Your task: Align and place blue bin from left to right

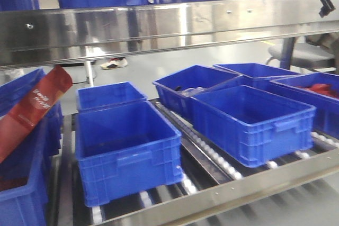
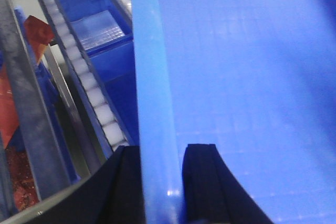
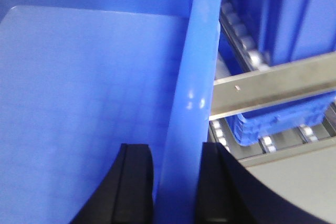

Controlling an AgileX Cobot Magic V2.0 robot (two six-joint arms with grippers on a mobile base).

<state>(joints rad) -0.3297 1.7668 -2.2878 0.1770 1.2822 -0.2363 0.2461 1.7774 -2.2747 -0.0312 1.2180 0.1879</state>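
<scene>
My left gripper (image 2: 163,153) straddles the left wall of the blue bin (image 2: 148,51), one black finger (image 2: 126,182) outside and one inside, both pressed against the plastic; my right gripper (image 3: 176,153) clamps the opposite wall the same way. The bin's floor (image 2: 247,77) is bare in both wrist views, nothing in it. I see neither arm in the front view, so I cannot tell there which bin I hold.

Left of my left gripper a roller track (image 2: 89,85) runs away; beyond it a second bin (image 2: 100,30) looks empty, and a red packet (image 2: 37,32) shows at the edge. Right of my right gripper a metal rail (image 3: 273,85) crosses under another bin (image 3: 283,14).

In the front view the near left bin (image 1: 127,146) and the near middle bin (image 1: 251,123) are empty; the bin behind (image 1: 193,86) holds clear packets; the far right bin (image 1: 318,91) holds red items.
</scene>
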